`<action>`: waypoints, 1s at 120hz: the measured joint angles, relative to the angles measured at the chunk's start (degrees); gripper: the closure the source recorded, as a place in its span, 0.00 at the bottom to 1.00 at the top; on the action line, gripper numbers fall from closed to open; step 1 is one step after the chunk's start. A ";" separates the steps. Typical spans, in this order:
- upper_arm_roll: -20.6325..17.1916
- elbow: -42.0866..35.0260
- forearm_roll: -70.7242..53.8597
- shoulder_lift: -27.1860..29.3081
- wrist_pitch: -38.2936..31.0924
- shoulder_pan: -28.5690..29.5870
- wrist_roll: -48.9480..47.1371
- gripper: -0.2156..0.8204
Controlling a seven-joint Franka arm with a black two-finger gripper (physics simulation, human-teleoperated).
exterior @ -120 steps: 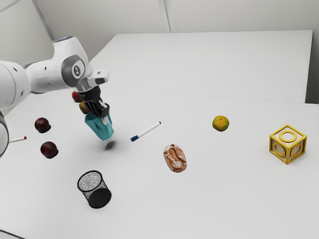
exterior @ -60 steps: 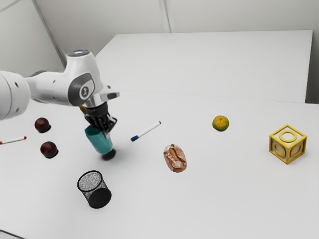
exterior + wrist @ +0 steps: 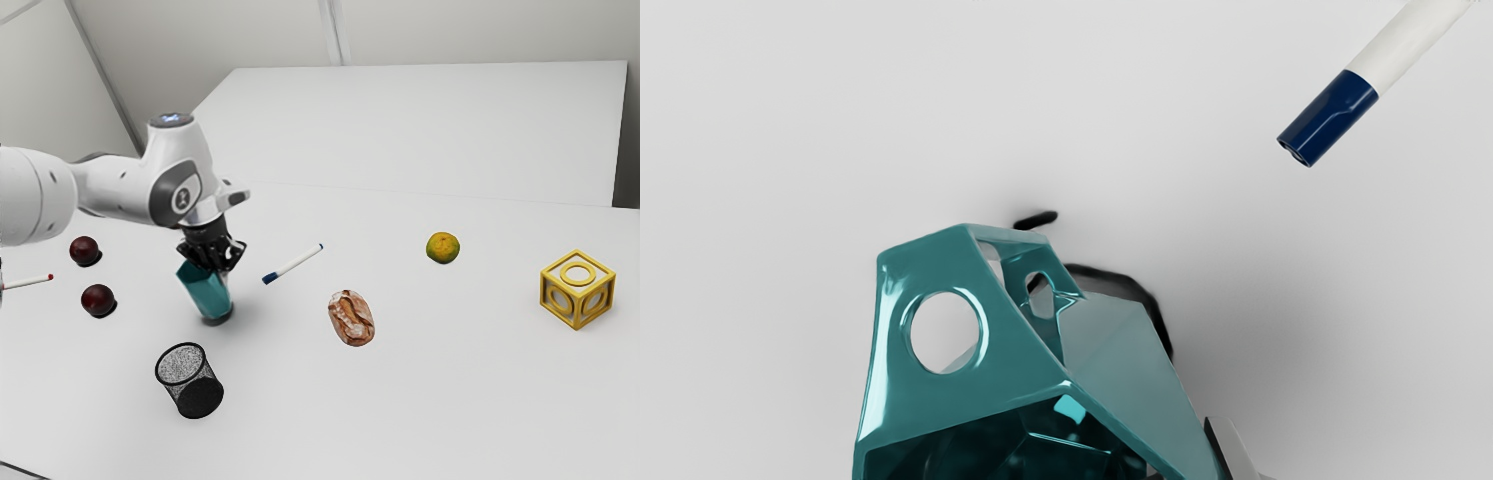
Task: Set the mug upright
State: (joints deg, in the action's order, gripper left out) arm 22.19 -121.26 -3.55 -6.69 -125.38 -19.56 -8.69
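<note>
Pinching the teal mug [image 3: 207, 294] by its wall, our claw [image 3: 221, 268], its fingers closed around that side, is holding it tilted, low at the tabletop [image 3: 450, 400], near the blue-capped marker [image 3: 297, 261].

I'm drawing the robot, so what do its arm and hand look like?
The arm is smooth and white, with chunky rounded parts, dark grey patches and a little mark on one patch. The hand is black, with light grey fingertips.

Open gaps between mug [image 3: 207, 292], marker [image 3: 298, 262], mesh cup [image 3: 190, 382]
</note>
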 joint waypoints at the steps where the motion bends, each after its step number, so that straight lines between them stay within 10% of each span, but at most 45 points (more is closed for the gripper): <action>1: -0.01 0.01 0.02 -0.09 -0.07 -0.01 -0.15 0.96; 50: -0.03 0.01 0.47 -2.29 -1.63 -0.54 -5.58 0.96; 82: -0.02 0.81 0.71 -2.37 -1.75 -0.54 -5.98 0.46; 120: -0.04 2.18 1.87 -1.78 -1.62 -0.60 -5.78 0.26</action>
State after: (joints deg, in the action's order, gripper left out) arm 22.15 -119.07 -1.68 -8.47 -127.00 -20.16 -14.48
